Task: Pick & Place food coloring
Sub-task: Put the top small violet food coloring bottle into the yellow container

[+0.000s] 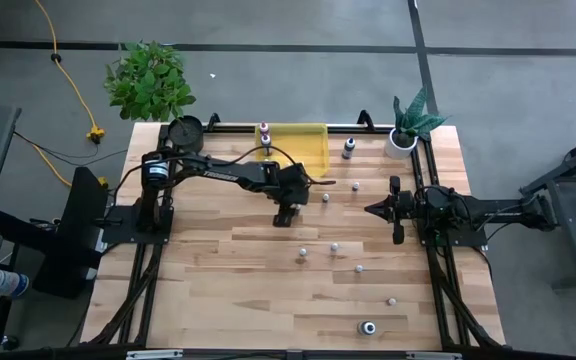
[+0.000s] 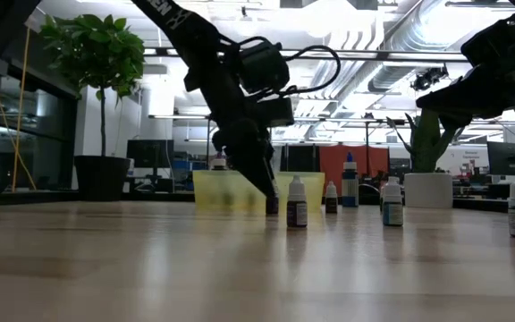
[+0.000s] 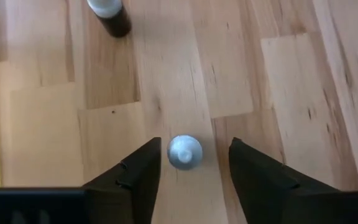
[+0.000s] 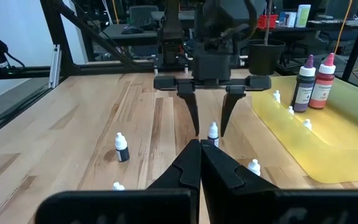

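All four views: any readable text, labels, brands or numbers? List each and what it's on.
None readable.
Left arm: white lettering on the upper link, cut off at the frame edge, illegible.
Food coloring bottles: dark label bands, print too small.
Yellow bin: no markings seen.

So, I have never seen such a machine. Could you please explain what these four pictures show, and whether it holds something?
It is a robot with two dark arms at a wooden table. One picture looks down from above, one looks level across the table, and two come from cameras on the wrists. Small food coloring bottles stand scattered; a yellow bin sits at the far edge. The left gripper is lowered around one bottle, fingers apart, not gripping yet. The right gripper waits shut, holding nothing.
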Controlling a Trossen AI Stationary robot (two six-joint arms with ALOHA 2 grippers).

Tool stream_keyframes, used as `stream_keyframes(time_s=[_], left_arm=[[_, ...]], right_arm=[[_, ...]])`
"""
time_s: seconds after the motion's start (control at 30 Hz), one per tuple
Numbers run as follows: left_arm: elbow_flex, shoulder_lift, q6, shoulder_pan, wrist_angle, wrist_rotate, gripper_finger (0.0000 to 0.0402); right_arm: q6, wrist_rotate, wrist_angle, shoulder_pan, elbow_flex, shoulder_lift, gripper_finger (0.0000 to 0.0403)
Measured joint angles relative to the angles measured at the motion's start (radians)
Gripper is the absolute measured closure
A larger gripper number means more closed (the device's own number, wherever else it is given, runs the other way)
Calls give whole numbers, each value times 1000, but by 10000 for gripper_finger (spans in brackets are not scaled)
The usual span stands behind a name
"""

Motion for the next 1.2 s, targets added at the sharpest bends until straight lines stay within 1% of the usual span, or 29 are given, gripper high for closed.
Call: stream_keyframes(time_s=[0.37, 0.53, 0.6, 0.7, 0.9, 1.2], left_arm=[[0, 0, -14, 6, 6, -6, 309], [2, -1, -34, 6, 8, -45, 354], [2, -1, -35, 6, 8, -51, 366], [14, -2, -49, 9, -8, -55, 369], [101, -9, -166, 36, -83, -82, 363], [277, -9, -392, 74, -300, -109, 361]], right_arm=[[0, 0, 0, 0, 0, 0, 402], [0, 0, 0, 0, 0, 0, 402], [0, 0, 0, 0, 0, 0, 402], [0, 0, 0, 0, 0, 0, 402], [0, 0, 0, 0, 0, 0, 402], [0, 0, 0, 0, 0, 0, 402]])
